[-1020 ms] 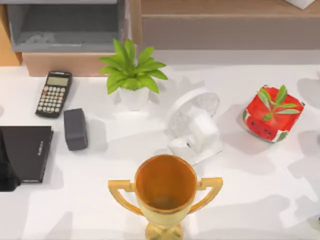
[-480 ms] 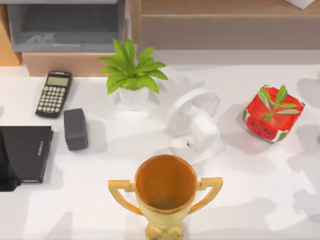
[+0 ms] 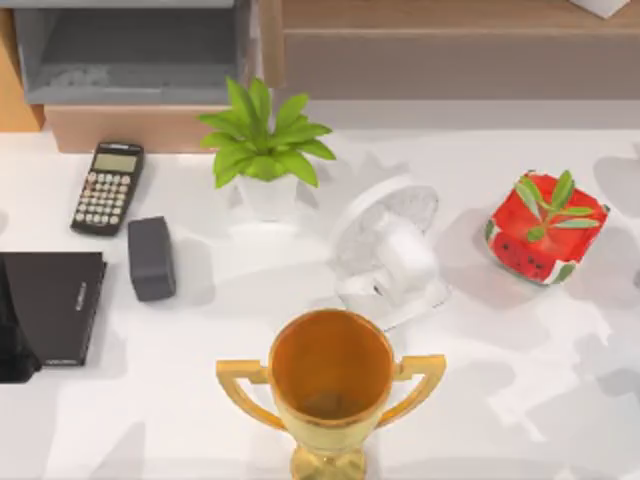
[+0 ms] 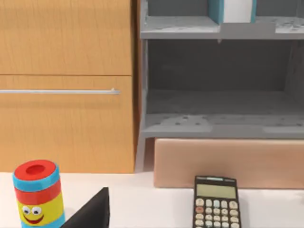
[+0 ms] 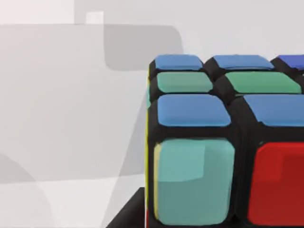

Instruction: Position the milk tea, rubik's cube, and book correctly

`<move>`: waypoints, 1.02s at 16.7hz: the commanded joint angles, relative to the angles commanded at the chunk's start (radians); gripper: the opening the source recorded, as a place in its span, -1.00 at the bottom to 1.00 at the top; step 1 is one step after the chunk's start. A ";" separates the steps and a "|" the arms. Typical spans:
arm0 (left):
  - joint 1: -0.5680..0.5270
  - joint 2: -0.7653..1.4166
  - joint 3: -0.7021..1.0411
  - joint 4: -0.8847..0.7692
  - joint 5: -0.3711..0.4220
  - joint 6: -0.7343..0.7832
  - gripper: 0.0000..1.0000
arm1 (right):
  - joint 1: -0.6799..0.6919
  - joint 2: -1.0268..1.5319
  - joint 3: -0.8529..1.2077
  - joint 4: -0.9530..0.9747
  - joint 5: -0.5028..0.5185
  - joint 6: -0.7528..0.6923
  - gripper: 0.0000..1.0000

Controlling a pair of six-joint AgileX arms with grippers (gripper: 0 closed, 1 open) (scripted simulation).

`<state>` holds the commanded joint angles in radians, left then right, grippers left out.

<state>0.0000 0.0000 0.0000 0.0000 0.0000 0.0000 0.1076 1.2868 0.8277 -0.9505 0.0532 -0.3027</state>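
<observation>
Rubik's cube sits right against the right gripper's camera; grip unclear. Only table shadows shifted.

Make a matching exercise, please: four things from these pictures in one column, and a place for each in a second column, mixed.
Things:
1. calculator
2. trophy
3. watermelon pot
4. white and teal box

Places:
A. upper shelf of the grey rack
B. right side of the table
C. left side of the table, in front of the rack
D. near edge of the table, in the middle

Pairs: 1-C, 2-D, 3-B, 4-A
</observation>
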 joint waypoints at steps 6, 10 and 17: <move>0.000 0.000 0.000 0.000 0.000 0.000 1.00 | 0.087 0.123 0.252 0.389 0.142 0.112 -1.00; 0.000 0.000 0.000 0.000 0.000 0.000 1.00 | 0.173 0.207 0.426 0.722 0.235 0.205 -1.00; 0.000 0.000 0.000 0.000 0.000 0.000 1.00 | 0.262 0.283 0.631 1.050 0.341 0.316 -1.00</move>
<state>0.0000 0.0000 0.0000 0.0000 0.0000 0.0000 0.3694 1.5700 1.4583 0.0999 0.3944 0.0134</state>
